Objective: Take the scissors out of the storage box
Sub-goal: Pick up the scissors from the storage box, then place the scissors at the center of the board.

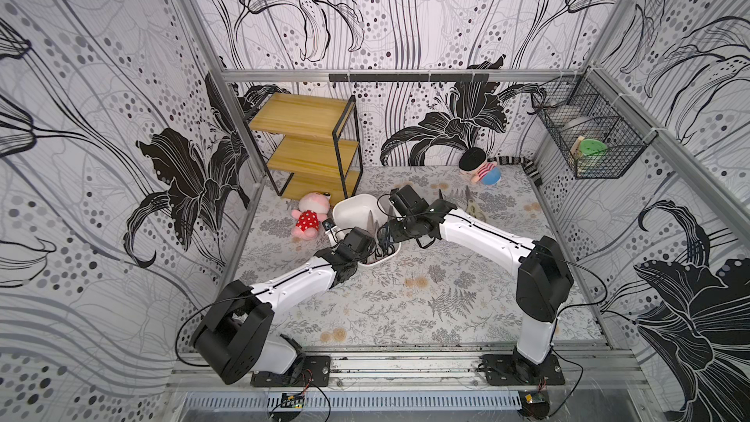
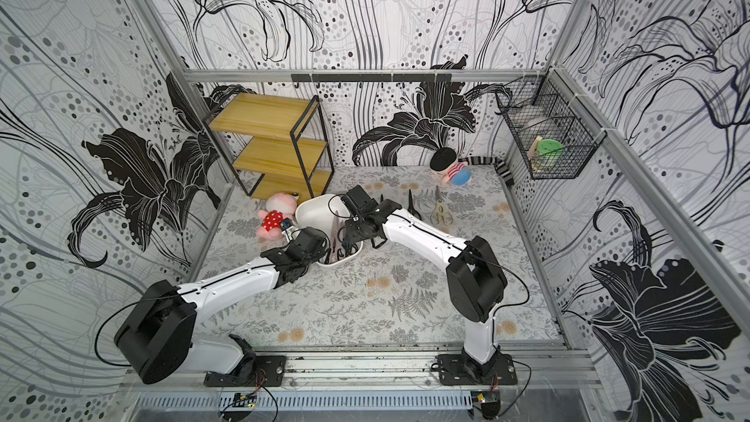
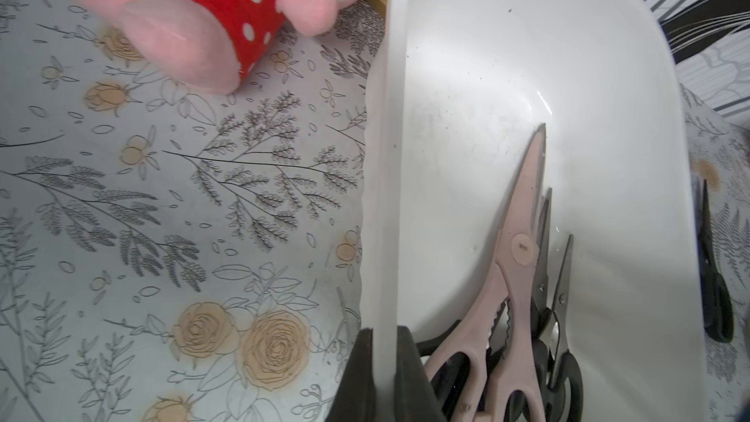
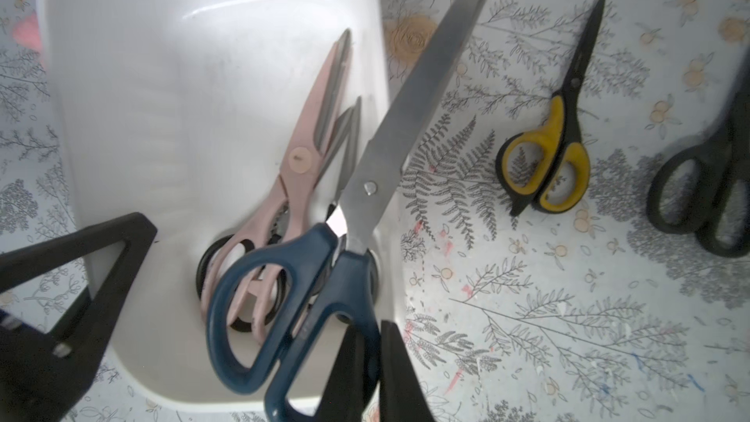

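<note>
Raising the dark blue scissors (image 4: 377, 164) straight up, right gripper (image 4: 379, 371) jaws pinched on its handle, works best while left gripper (image 3: 383, 363) jaws clamp the storage box (image 3: 466, 75) wall.

The box (image 4: 170, 75) is coloured plain white. The pink scissors (image 4: 300, 156) are tinted dusty rose throughout, the blue-handled scissors (image 4: 365, 196) are bladed in bare steel, and the yellow-and-black scissors (image 4: 558, 119) are dark-bladed. The tablecloth (image 1: 426, 298) is printed with grey ferns and tan roses.
</note>
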Controlling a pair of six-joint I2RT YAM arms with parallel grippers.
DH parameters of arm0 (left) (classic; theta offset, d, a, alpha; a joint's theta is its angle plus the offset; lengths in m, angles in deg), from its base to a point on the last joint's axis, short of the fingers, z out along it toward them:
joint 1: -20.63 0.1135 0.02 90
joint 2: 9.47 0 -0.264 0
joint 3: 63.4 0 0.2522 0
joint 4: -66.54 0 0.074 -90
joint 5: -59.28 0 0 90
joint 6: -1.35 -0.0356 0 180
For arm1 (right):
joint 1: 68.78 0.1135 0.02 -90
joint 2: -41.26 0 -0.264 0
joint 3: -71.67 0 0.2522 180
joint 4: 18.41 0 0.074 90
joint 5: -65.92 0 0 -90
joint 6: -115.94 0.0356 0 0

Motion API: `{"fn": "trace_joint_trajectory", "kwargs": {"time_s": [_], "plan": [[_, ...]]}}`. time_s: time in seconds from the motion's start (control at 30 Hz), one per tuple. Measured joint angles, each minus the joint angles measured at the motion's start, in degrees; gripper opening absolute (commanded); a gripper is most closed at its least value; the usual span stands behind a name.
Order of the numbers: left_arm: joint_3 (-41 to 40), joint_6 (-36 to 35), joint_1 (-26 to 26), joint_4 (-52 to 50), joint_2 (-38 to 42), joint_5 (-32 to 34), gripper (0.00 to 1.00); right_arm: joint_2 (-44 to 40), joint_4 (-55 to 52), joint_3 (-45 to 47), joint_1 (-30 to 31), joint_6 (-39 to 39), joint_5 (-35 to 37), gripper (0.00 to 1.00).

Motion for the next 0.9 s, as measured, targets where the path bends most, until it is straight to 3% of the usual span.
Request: {"fn": "trace_joint_trajectory", "kwargs": {"time_s": [0.2,0.43,0.9], "plan": [[-4.0,-0.1,1.8,-2.1,5.5,0.3,0.00,3.4,-0.2,-9.2,-5.2,-2.6,-1.4,0.00],[-6.4,-0.3,1.9,-3.5,11.5,1.9,0.00,14.7,-2.5,-17.6,-8.8,-7.1,-4.4,0.00],[-9.3,-4.5,1.9,-3.2,18.8,5.5,0.00,26.1,-5.4,-21.0,-9.4,-12.4,-8.2,0.00]]}}
